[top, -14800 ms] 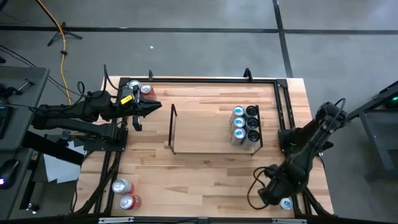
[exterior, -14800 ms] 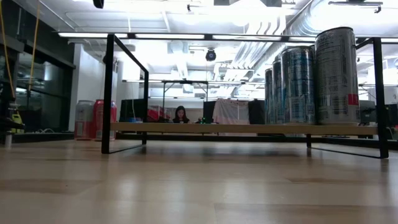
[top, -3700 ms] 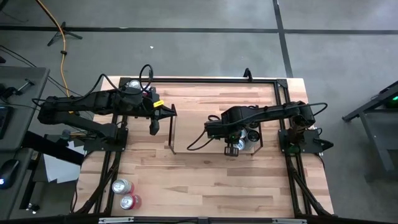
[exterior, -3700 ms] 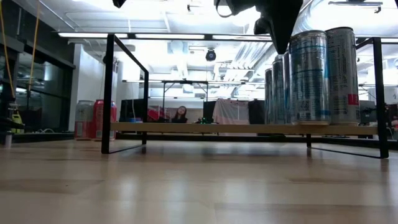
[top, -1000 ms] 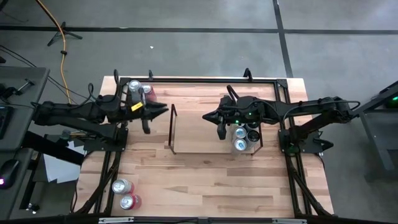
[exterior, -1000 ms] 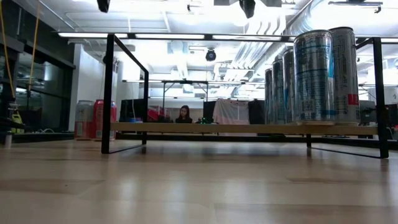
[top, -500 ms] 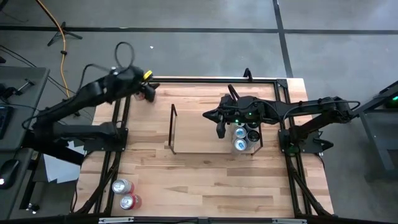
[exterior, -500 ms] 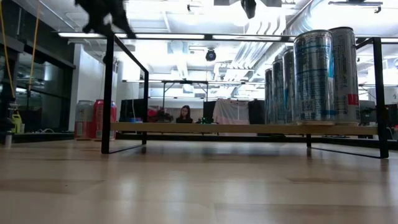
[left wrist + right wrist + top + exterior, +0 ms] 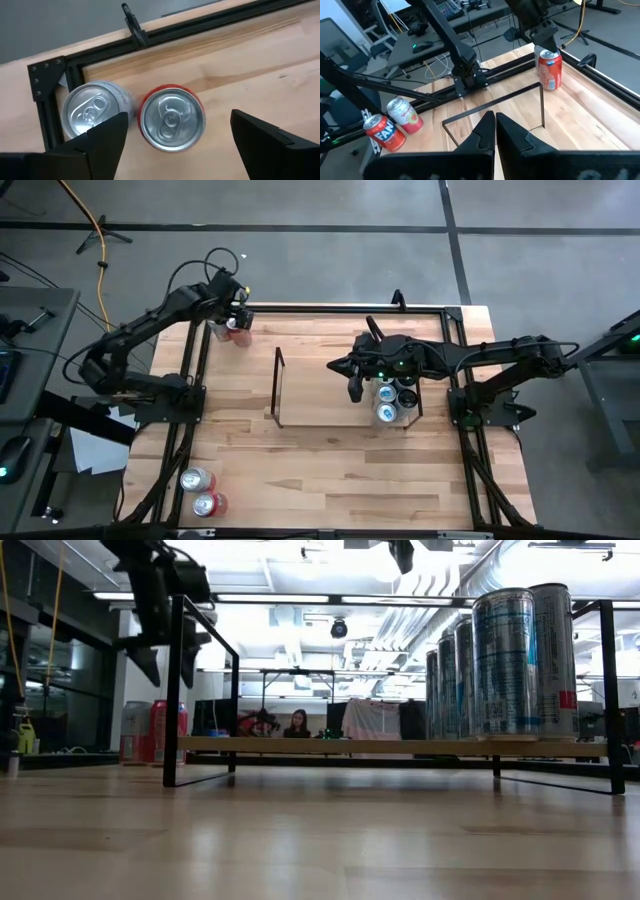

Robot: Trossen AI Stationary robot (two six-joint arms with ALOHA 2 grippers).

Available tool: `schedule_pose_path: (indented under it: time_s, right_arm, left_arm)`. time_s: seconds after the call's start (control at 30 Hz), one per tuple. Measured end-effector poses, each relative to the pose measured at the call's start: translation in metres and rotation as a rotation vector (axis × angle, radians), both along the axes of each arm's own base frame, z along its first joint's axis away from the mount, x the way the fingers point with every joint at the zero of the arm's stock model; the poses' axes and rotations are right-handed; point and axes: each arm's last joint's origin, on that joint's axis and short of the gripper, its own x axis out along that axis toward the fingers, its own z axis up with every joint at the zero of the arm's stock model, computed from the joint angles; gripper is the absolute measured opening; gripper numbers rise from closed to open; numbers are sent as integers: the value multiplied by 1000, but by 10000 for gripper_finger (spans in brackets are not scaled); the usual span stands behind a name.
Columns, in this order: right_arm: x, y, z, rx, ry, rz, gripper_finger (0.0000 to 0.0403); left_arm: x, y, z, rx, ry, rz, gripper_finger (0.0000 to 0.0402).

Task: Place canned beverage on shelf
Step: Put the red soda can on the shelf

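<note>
Nearest the front edge of the table [image 9: 330, 470], at its left corner, two cans [image 9: 201, 492] lie beside each other, one silver and one red. Farther in, the shelf [image 9: 277, 392] stands across the middle of the wooden top; its right end holds a cluster of tall silver-and-blue cans [image 9: 387, 393], with dark-topped ones to the right of them, while the left end is bare. In the low view those cans [image 9: 520, 662] stand upright in a row on the shelf's board. The right gripper [image 9: 355, 387] hangs over the shelf just left of that cluster, its fingers [image 9: 490, 131] pressed together and holding nothing. At the far left corner of the table, inside the black rail frame [image 9: 165, 32], a red can [image 9: 171, 118] stands upright with a silver can [image 9: 95, 109] touching or almost touching it on the corner side. The left gripper [image 9: 175, 142] hovers above the red can with its fingers [image 9: 270, 147] spread wide to either side of it, clear of the can and gripping nothing. In the high view this gripper [image 9: 232, 318] sits over the same corner. Beyond the table, a person [image 9: 297, 723] sits in the room behind
</note>
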Motion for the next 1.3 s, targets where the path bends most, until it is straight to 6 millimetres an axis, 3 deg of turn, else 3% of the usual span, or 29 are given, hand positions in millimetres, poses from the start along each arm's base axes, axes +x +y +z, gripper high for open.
schedule_pose_path:
  time_s: [0.33, 0.97, 1.3]
  right_arm:
    - [0, 0, -1, 0, 9, 0, 1]
    - [0, 0, -1, 1, 9, -1, 1]
    - [0, 0, -1, 24, 6, -8, 1]
  left_arm:
    - [9, 21, -24, -77, 18, 26, 312]
    - [27, 22, -58, -265, 92, -18, 309]
    - [31, 24, -58, -217, 89, -26, 233]
